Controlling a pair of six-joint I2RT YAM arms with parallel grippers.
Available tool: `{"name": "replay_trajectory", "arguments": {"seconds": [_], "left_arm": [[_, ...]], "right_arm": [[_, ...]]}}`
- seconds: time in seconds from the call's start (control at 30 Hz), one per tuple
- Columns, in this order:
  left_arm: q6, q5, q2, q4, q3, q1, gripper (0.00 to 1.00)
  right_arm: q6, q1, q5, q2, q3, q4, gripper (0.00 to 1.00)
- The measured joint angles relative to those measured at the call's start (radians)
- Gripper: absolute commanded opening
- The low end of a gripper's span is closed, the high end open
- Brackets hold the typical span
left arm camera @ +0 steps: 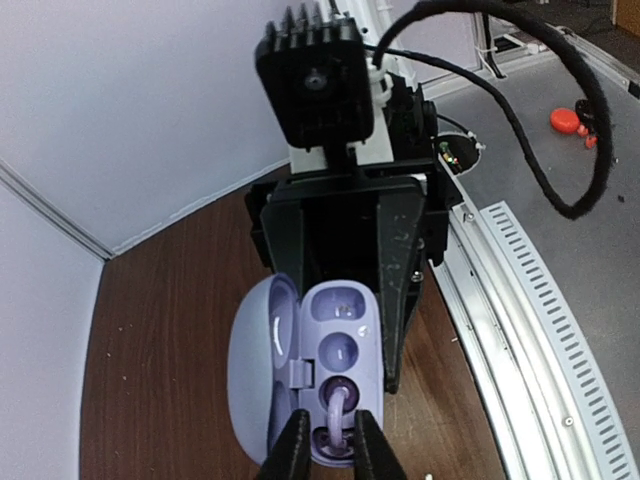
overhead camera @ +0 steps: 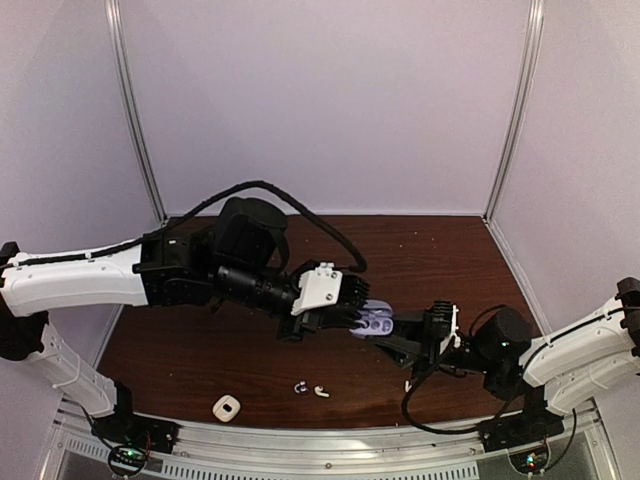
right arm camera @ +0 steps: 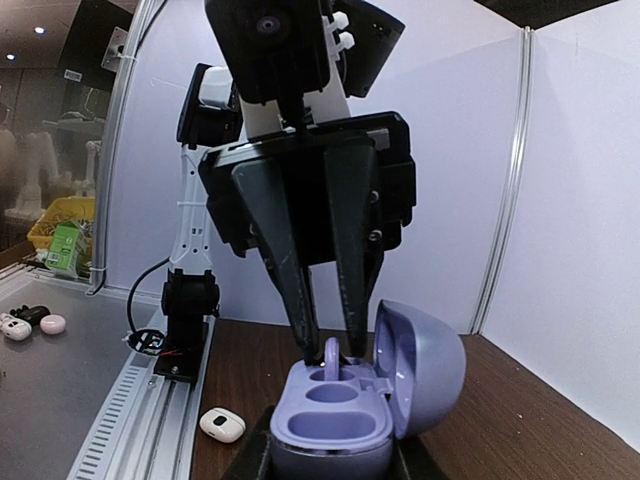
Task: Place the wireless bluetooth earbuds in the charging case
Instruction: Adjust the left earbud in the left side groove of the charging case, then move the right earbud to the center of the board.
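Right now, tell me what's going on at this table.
The right gripper holds an open purple charging case. The left gripper is open around a purple earbud, which stands at one of the case's wells, not clearly seated yet. A second purple earbud, a white earbud and a closed white case lie on the table near its front edge.
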Motion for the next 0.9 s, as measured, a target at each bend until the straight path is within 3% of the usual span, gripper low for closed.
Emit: {"name": "replay_trajectory", "arguments": {"seconds": [0.1, 0.3, 0.53, 0.67, 0.9], "left_arm": [[-0.013, -0.010, -0.002, 0.013, -0.006, 0.002, 0.31], [-0.109, -0.055, -0.101, 0.151, -0.161, 0.017, 0.38], [-0.422, -0.179, -0.241, 0.386, -0.426, 0.032, 0.41], [-0.580, -0.221, -0.294, 0.436, -0.601, 0.033, 0.42], [-0.552, -0.229, -0.306, 0.433, -0.751, 0.033, 0.53]], "right_arm": [[0.001, 0.007, 0.018, 0.000, -0.002, 0.002, 0.00], [0.039, -0.010, 0.057, -0.006, -0.042, 0.048, 0.00], [0.096, -0.063, 0.092, -0.087, -0.105, 0.060, 0.00], [0.114, -0.076, 0.103, -0.143, -0.127, 0.044, 0.00], [0.125, -0.082, 0.116, -0.212, -0.165, -0.015, 0.00]]}}
